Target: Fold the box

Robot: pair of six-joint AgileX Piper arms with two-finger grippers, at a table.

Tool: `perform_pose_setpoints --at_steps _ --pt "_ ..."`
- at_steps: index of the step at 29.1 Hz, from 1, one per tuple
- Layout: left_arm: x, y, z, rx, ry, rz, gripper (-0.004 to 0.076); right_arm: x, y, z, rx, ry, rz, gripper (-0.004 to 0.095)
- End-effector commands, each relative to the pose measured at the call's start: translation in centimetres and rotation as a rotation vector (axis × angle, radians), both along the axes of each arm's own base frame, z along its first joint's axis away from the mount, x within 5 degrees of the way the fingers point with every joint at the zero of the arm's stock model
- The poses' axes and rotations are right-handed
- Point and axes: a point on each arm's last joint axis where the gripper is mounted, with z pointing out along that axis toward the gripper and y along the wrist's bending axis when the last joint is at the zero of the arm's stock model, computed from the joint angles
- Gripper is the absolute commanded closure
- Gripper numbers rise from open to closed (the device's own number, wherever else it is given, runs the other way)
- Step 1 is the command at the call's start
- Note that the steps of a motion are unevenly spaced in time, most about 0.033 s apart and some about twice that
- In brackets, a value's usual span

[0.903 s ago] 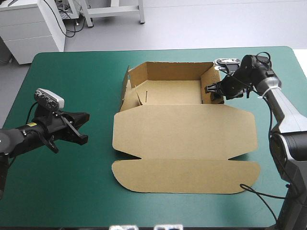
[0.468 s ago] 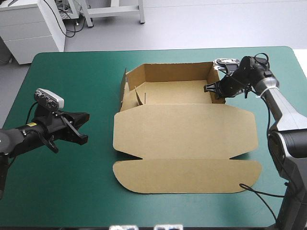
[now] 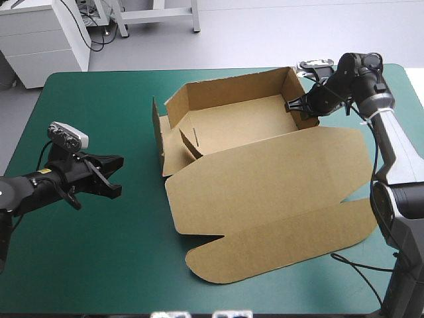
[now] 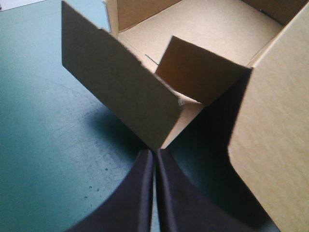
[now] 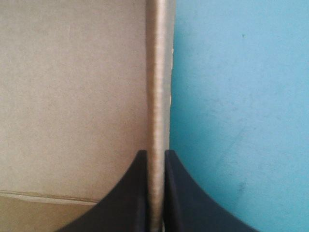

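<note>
The box (image 3: 265, 179) has swung round, right claw (image 3: 291, 106) pinching its wall, left claw (image 4: 154, 154) clenched, pointing at it.

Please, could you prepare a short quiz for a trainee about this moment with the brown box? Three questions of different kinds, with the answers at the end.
1. True or false: the left gripper is holding the box.
2. Which part of the box does the right gripper pinch? A) the lid B) a side wall C) an inner flap
3. Fill in: the left gripper is ____ (open or shut).
Key: 1 false; 2 B; 3 shut.
</note>
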Motion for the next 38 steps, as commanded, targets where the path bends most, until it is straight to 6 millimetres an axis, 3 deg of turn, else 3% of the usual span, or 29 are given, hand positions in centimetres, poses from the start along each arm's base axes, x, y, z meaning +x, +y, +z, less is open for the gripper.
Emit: perform_pose_setpoints --at_steps 1,6,11,22,26,31,37,38 --pt "0.4 0.0 1.4 -0.082 -0.047 0.067 0.0718 -3.1 -0.3 6.6 0.035 -0.155 0.004 0.0908" --pt "1.3 0.5 0.8 -0.11 -0.004 0.13 0.0718 -6.8 -1.1 11.4 0.006 -0.284 -0.007 0.0908" --pt "2.5 0.9 0.2 -0.133 0.021 0.181 0.0718 -11.8 -1.2 16.3 0.083 -0.421 0.012 0.0908" --pt "5.8 1.7 -2.0 -0.141 0.13 0.205 0.0718 -19.1 -1.6 21.4 0.142 -0.6 0.033 0.0908" --pt "6.8 1.7 -3.0 -0.198 0.185 0.229 0.0731 -20.4 -0.6 22.2 0.24 -0.622 0.109 0.0908" --pt "7.4 1.4 -3.0 -0.297 0.212 0.221 0.0731 -20.4 -0.2 22.2 0.274 -0.618 0.143 0.0908" --pt "7.4 0.6 -1.2 -0.431 0.2 0.169 0.0731 -19.1 -0.1 19.9 0.245 -0.543 0.163 0.0908" --pt "7.4 0.3 -0.1 -0.458 0.19 0.129 0.0731 -18.4 -0.1 18.5 0.238 -0.508 0.159 0.0908"
